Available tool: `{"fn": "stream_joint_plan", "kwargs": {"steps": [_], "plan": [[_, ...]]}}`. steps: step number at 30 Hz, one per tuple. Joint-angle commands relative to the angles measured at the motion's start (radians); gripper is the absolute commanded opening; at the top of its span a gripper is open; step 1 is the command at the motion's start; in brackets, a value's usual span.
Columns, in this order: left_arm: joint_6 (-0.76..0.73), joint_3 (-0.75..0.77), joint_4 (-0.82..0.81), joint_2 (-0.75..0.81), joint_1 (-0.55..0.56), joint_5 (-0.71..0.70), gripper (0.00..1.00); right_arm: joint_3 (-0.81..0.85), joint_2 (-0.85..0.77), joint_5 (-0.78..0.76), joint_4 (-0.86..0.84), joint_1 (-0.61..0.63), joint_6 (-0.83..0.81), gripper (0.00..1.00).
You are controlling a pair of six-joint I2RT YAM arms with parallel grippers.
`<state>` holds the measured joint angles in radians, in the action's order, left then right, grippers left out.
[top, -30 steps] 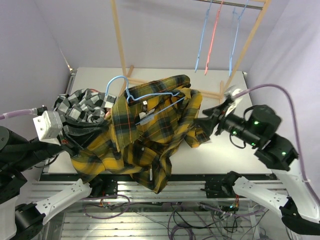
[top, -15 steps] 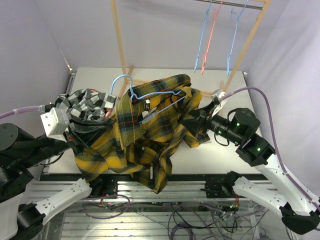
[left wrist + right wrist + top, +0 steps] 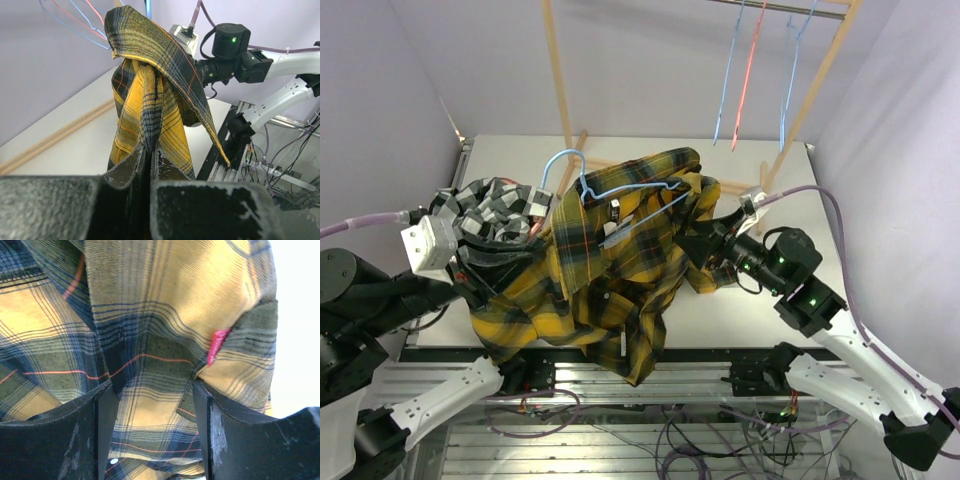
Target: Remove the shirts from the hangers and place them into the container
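The yellow-and-black plaid shirt (image 3: pixel 610 270) lies bunched across the table's middle, and a light blue wire hanger (image 3: pixel 638 188) rests in its upper part. My left gripper (image 3: pixel 150 148) is shut on a fold of this shirt (image 3: pixel 150 80) and holds it up. My right gripper (image 3: pixel 698 245) presses against the shirt's right edge. Its jaws stand open, with plaid cloth (image 3: pixel 155 330) filling the gap between its fingers (image 3: pixel 105 405). The black-and-white checked shirt (image 3: pixel 485 215) is heaped at the left. The container is hidden under the cloth.
A light wooden rack (image 3: pixel 560 90) stands at the back. Two light blue hangers (image 3: pixel 723 85) and one pink-red hanger (image 3: pixel 748 75) hang from its bar. A small pink-red bit (image 3: pixel 217 346) shows against the plaid. Cables and rails run along the near edge (image 3: pixel 700 385).
My right arm has swung left and closed in on the shirt's right edge, its jaws opening wider. My left arm shifted slightly right with the held fold a second ago, then stayed put.
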<state>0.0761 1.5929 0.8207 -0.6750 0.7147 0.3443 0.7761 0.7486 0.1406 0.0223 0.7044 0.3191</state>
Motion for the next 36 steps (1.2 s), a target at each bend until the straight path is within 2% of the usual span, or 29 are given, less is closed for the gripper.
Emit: {"fn": "stream_joint_plan", "kwargs": {"steps": [1, 6, 11, 15, 18, 20, 25, 29, 36], "plan": [[0.023, -0.014, -0.121, 0.029, -0.001, 0.015, 0.07, -0.058, -0.049, -0.058, -0.186, 0.0, 0.041, 0.59], [0.025, -0.021, -0.126, 0.025, -0.002, 0.023, 0.07, -0.054, -0.029, -0.062, -0.218, 0.001, 0.037, 0.6], [0.033, -0.037, -0.15, 0.018, -0.002, 0.033, 0.07, -0.018, 0.013, -0.061, -0.226, 0.002, 0.028, 0.68], [0.036, -0.04, -0.166, 0.003, -0.002, 0.049, 0.07, 0.01, 0.061, -0.081, -0.228, 0.002, 0.017, 0.67], [0.037, -0.04, -0.174, -0.004, -0.001, 0.055, 0.07, 0.017, 0.083, -0.11, -0.239, 0.005, 0.005, 0.59], [0.04, -0.046, -0.183, -0.006, -0.002, 0.055, 0.07, 0.016, 0.09, -0.136, -0.242, 0.006, 0.003, 0.48], [0.042, -0.055, -0.185, -0.01, -0.002, 0.048, 0.07, -0.004, 0.069, -0.189, -0.266, 0.007, 0.0, 0.0], [0.031, -0.055, -0.165, -0.014, -0.001, 0.037, 0.07, 0.035, 0.032, -0.244, -0.206, 0.006, -0.028, 0.0], [0.018, -0.031, -0.081, -0.005, -0.001, -0.002, 0.07, 0.214, -0.014, -0.336, -0.016, 0.007, -0.13, 0.0]]}}
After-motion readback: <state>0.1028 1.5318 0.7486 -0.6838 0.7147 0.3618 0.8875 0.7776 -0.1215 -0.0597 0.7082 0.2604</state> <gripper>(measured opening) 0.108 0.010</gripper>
